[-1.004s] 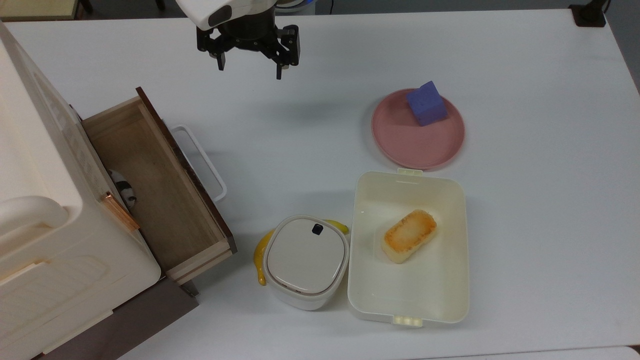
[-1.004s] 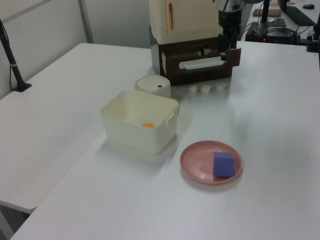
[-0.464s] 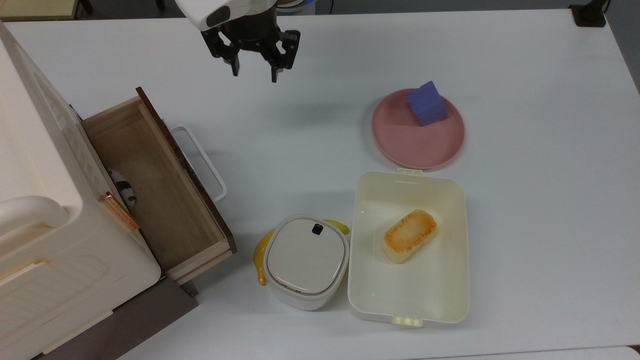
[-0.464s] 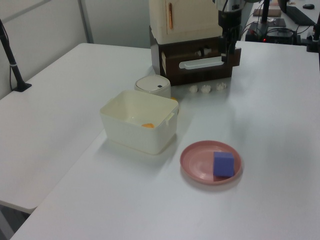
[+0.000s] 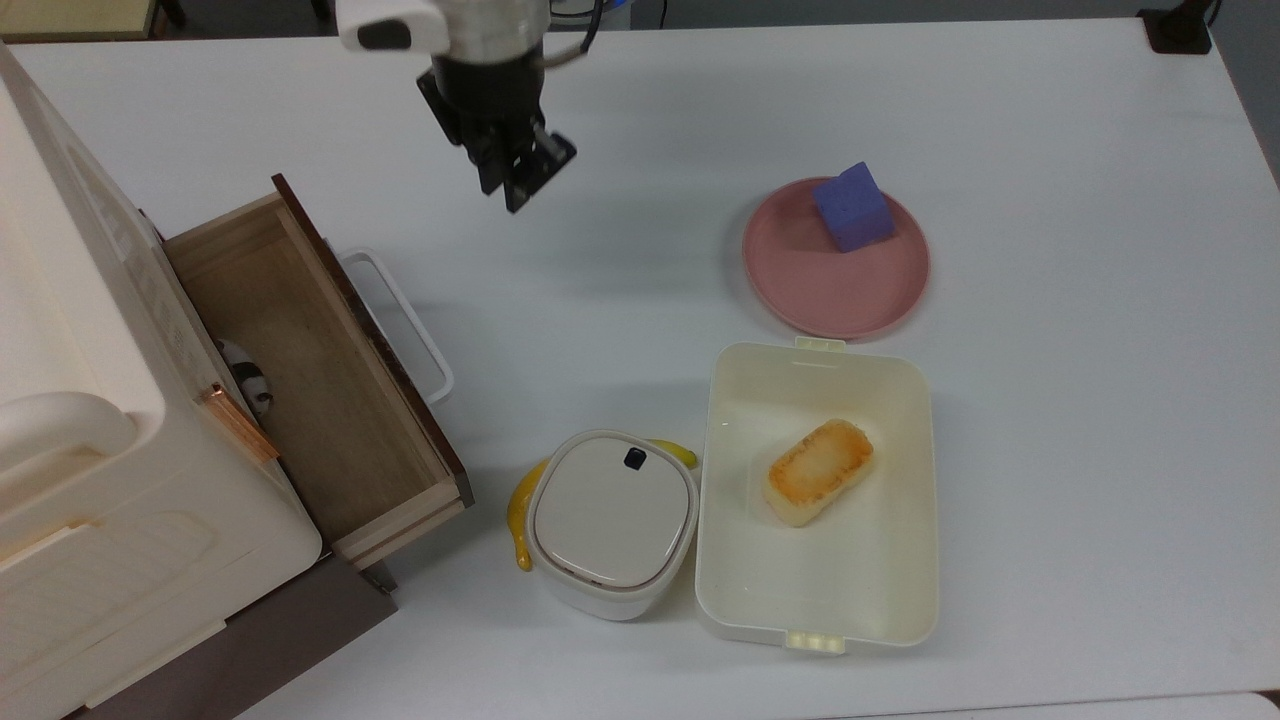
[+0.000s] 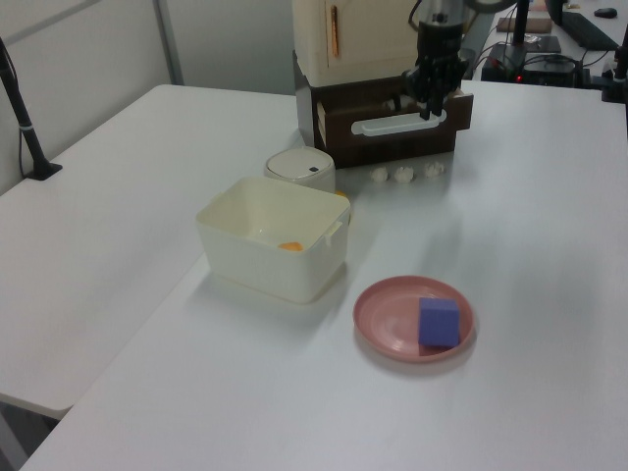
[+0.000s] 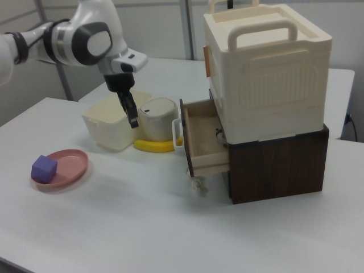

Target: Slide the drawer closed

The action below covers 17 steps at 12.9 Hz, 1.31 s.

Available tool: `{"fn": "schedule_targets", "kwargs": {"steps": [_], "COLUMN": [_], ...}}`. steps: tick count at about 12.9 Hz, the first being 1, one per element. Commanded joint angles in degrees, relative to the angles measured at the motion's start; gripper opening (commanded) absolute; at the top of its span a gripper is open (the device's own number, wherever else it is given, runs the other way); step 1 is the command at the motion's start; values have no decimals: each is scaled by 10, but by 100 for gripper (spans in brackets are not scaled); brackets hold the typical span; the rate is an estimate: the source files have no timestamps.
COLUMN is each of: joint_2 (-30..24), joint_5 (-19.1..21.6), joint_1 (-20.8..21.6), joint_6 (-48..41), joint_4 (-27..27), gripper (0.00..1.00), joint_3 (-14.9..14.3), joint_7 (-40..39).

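The drawer (image 5: 320, 380), a light wooden box with a dark brown front and a white loop handle (image 5: 405, 320), stands pulled out of the dark brown cabinet under the cream box (image 5: 60, 400) at the top view's left. Its open box also shows in the right view (image 7: 205, 139), and its dark front in the left view (image 6: 392, 137). My gripper (image 5: 515, 193) hangs above the table beyond the drawer's far corner, apart from the handle, with its fingers together and nothing held. In the right view the gripper (image 7: 133, 120) points down in front of the lunch box.
An open cream lunch box (image 5: 900, 560) holds a toasted bread piece (image 5: 818, 472). Beside it stands a small lidded container (image 5: 612, 520) over a banana (image 5: 520, 510). A pink plate (image 5: 800, 290) carries a purple cube (image 5: 853, 207). A small black-and-white object (image 5: 245, 378) lies deep in the drawer.
The fingers have gone from spread wide to together, the wrist has turned, and the gripper has come lower in the top view. The drawer has not moved.
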Motion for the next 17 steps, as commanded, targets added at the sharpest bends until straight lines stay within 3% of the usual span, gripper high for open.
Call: {"fn": "schedule_targets", "kwargs": {"steps": [1,6,10,17], "joint_2": [51,150,164,163], "joint_5": [-6,-59,-66,-70], "joint_1": [-5,-38,-49,-59], "joint_6": [58,86,156,195], "joint_4": [1,76,89,93], "gripper": [27,27,27,27], "joint_3": [-2,-3,-39,-71], "joint_7": [102,128,131,120]}}
